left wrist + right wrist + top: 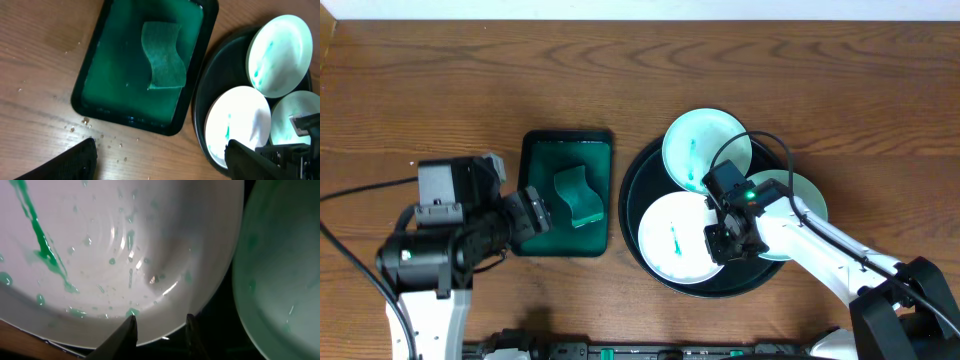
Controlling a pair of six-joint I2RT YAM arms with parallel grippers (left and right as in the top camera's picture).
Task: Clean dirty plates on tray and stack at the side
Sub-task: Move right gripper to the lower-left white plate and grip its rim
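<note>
Right fingers, spread, straddle the rim of 1 small white green-smeared plate in the round black glossy tray; left fingers gape wide over the green tray

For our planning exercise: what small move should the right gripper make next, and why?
Probably close the right gripper on the front plate: the wrist view shows its open fingers flanking that plate's rim, so a pinch should secure it for lifting.
</note>
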